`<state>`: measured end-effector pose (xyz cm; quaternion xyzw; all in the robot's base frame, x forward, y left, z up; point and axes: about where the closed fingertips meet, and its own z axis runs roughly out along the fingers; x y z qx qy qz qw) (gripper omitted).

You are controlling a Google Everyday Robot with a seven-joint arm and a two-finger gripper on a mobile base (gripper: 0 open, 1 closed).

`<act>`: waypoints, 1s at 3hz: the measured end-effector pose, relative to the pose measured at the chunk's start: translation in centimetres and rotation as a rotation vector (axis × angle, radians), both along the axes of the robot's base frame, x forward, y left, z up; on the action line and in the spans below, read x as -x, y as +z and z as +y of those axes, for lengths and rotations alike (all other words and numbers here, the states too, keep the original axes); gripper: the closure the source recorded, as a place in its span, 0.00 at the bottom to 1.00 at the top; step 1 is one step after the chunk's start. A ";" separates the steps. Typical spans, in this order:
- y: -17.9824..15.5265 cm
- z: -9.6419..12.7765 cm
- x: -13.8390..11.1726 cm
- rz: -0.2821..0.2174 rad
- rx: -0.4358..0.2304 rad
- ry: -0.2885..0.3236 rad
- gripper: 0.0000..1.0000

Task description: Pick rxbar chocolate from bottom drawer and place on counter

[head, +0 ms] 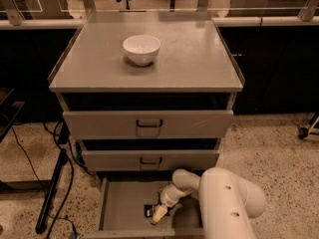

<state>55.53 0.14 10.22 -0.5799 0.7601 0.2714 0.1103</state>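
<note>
The bottom drawer [119,208] is pulled open at the foot of the grey cabinet. The rxbar chocolate [149,210], a small black-wrapped bar, lies on the drawer floor and is partly hidden by my gripper. My gripper [160,214] reaches down into the drawer from the white arm [224,203] at the lower right, its pale tip at the bar. The counter [189,54] is the cabinet's flat grey top, well above the gripper.
A white bowl [141,49] stands on the counter left of centre. Two upper drawers [149,124] with dark handles are partly open above the bottom drawer. Cables and a dark stand [52,183] lie on the floor at the left. A dark cabinet [279,68] stands at the right.
</note>
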 end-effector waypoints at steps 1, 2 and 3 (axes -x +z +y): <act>0.0 0.0 0.0 0.000 0.000 0.000 0.42; 0.0 0.0 0.0 0.000 0.000 0.000 0.66; 0.0 0.0 0.0 0.000 0.000 0.000 0.89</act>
